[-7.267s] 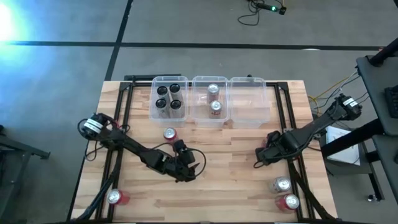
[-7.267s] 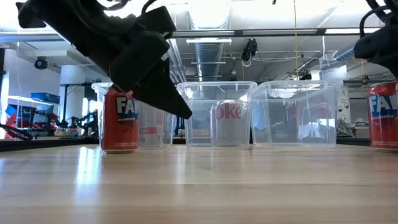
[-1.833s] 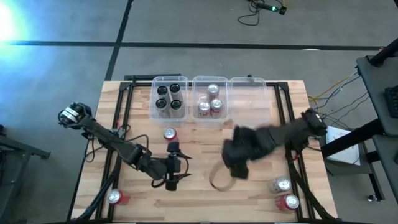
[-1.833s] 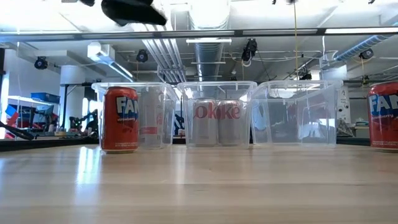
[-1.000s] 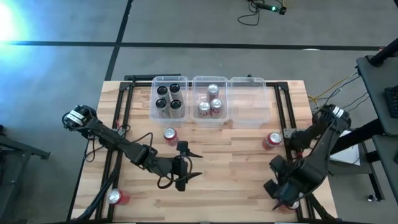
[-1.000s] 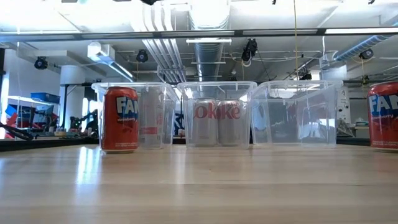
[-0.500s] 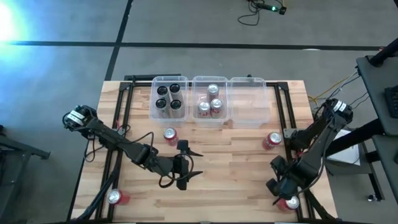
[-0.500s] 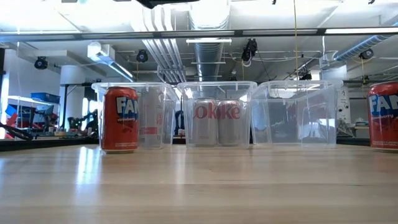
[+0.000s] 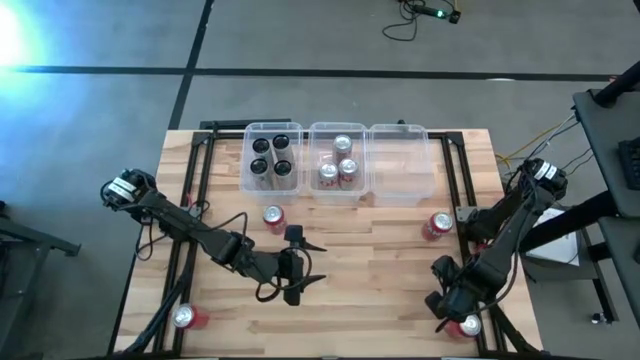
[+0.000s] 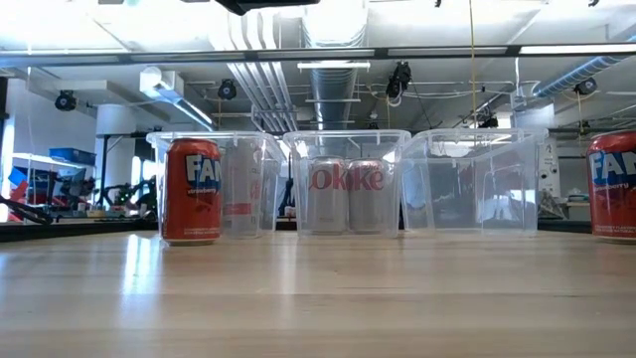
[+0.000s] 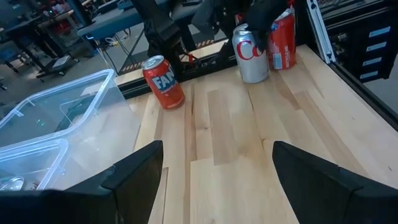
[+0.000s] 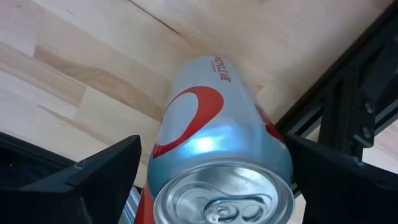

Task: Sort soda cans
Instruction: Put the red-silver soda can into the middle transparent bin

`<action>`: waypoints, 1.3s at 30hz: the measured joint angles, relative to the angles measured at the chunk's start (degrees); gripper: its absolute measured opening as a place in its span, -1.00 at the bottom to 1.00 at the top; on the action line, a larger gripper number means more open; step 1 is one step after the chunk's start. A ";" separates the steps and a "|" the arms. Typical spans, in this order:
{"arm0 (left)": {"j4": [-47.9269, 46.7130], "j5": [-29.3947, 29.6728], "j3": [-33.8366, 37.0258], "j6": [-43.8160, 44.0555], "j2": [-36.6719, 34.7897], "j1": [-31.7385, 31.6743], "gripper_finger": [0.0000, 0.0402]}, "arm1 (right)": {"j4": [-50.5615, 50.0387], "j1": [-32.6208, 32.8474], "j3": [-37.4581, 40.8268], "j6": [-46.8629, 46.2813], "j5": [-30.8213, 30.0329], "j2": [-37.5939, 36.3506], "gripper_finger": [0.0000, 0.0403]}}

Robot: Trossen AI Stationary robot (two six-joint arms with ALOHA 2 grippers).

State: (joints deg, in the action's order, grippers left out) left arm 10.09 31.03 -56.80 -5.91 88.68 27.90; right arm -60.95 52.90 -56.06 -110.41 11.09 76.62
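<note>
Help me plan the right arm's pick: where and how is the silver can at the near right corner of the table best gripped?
Probably from above, fingers closing across the round side wall of the silver can. It stands upright, with a red can close beside it, so one finger must slip between them. The right gripper is over it, open, fingers flanking it; the left gripper waits mid-table.

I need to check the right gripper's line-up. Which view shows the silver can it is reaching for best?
The right wrist view: the silver can fills the picture, standing between the open right gripper's fingers. The left wrist view shows it far off, partly behind that gripper. The high view hides it under the arm; the low view misses it.
</note>
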 joint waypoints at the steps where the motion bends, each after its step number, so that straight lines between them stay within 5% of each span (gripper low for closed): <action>1: 0.02 0.02 0.00 0.00 0.00 0.00 0.42 | 0.02 0.00 0.11 0.00 0.00 0.00 0.88; 13: -2.27 0.02 0.00 0.54 0.00 0.00 0.42 | -0.42 -1.99 -2.16 5.63 1.39 0.11 0.46; 18: -8.92 0.02 0.02 2.55 0.00 0.00 0.42 | -2.61 -7.82 -9.28 16.22 -7.90 0.40 0.46; 25: -11.63 0.03 0.04 4.97 -0.66 -0.71 0.42 | -3.52 -21.38 -20.68 44.84 -17.99 3.14 0.46; 39: -16.38 -0.73 0.79 14.11 -0.80 -5.62 0.42 | -2.88 -53.85 -44.01 106.99 -20.33 14.64 0.46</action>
State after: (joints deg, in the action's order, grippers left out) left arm -6.30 30.30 -56.01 8.20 87.88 22.28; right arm -63.83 -0.94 -100.07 -3.42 -9.24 91.26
